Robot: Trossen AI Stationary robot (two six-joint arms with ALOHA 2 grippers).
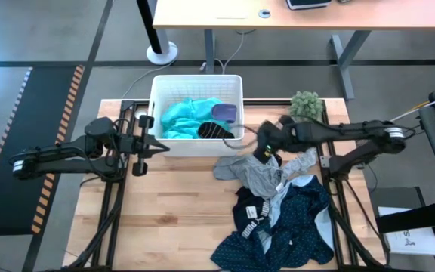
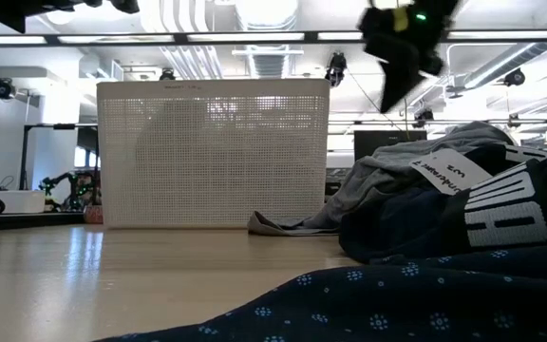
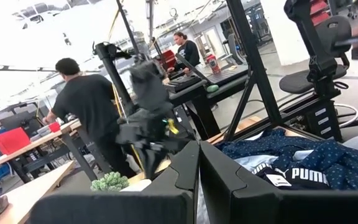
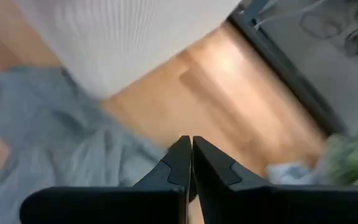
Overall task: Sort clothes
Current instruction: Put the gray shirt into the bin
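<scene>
Lying heaped right of the basket (image 1: 196,89): clothes (image 1: 278,204), soft, light, floppy; pinch a raised fold; right gripper (image 1: 263,153) fingers together, empty above the grey garment (image 1: 259,175); left gripper (image 1: 157,147) closed, idle.

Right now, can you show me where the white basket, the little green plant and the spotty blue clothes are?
white basket (image 1: 159,89): high view, left rim.
little green plant (image 1: 306,104): high view, fuzzy top.
spotty blue clothes (image 1: 306,208): high view, dotted fabric.

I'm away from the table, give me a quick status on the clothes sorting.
Left gripper shut, waiting beside basket. Right gripper shut, empty, above grey garment. Teal garment already in basket. Nothing blocking.
</scene>
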